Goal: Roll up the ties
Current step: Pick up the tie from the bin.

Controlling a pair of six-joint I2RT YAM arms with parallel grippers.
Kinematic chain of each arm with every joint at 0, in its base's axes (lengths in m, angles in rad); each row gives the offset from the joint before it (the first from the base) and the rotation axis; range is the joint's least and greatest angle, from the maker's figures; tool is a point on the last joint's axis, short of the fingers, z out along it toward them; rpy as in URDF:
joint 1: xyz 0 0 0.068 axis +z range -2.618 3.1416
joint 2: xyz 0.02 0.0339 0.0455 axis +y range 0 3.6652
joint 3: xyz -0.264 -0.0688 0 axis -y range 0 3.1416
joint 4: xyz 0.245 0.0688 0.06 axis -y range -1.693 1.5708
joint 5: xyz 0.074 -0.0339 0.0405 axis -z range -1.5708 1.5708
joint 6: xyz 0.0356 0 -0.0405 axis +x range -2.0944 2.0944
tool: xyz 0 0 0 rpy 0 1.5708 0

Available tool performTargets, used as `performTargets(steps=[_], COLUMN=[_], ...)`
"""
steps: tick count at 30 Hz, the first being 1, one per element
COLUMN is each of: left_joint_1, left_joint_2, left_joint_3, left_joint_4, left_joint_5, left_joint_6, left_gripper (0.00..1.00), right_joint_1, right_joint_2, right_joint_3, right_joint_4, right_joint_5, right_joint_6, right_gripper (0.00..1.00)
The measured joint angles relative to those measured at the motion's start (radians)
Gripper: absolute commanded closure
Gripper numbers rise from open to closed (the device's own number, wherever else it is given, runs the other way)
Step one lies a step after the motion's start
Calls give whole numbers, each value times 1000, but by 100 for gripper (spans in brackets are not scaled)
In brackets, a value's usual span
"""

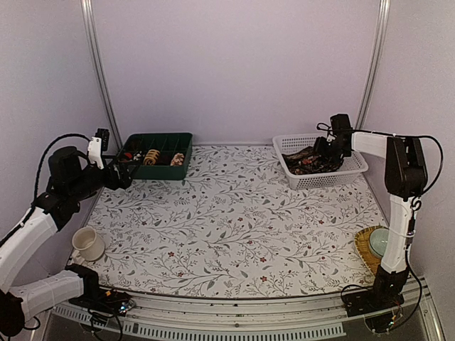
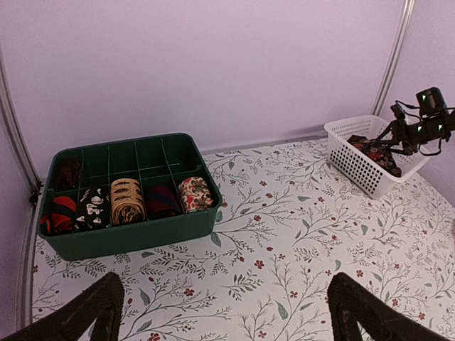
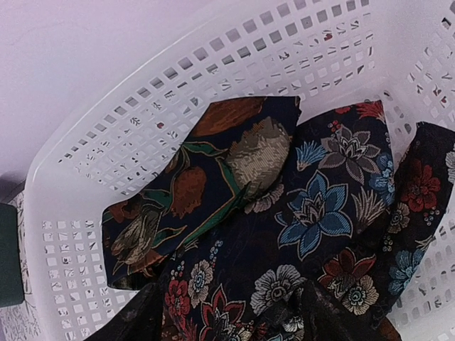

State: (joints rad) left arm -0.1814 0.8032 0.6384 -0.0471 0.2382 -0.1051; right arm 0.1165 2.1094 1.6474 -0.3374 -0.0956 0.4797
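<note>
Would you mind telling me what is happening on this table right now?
The right tool is down in the white basket, standing open over a heap of loose patterned ties, with none lifted yet. The left tool hangs open above the table in front of the green tray, where several rolled ties already sit in the front compartments.

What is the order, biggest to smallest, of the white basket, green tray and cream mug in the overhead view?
White basket: biggest, clearly wider than the green tray.
Green tray: second.
Cream mug: clearly smallest, though nearer the camera.
</note>
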Motion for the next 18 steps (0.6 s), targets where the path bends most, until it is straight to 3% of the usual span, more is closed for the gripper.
performTargets(steps=[6, 9, 11, 15, 16, 18], left_joint_1=[0, 0, 0, 0, 0, 0], left_joint_2=[0, -1, -1, -5, -7, -11], left_joint_3=[0, 0, 0, 0, 0, 0], left_joint_4=[0, 0, 0, 0, 0, -1], left_joint_5=[0, 0, 0, -2, -3, -5], left_joint_6=[0, 0, 0, 0, 0, 1], left_gripper=[0, 0, 0, 0, 0, 0], right_joint_1=[0, 0, 0, 0, 0, 0], right_joint_2=[4, 16, 29, 39, 39, 39], right_joint_3=[-9, -5, -1, 1, 3, 15], right_joint_4=[6, 8, 9, 8, 8, 9], right_joint_5=[14, 14, 14, 12, 12, 14], right_joint_6=[2, 3, 5, 16, 20, 27], right_gripper=[40, 47, 59, 95, 100, 100])
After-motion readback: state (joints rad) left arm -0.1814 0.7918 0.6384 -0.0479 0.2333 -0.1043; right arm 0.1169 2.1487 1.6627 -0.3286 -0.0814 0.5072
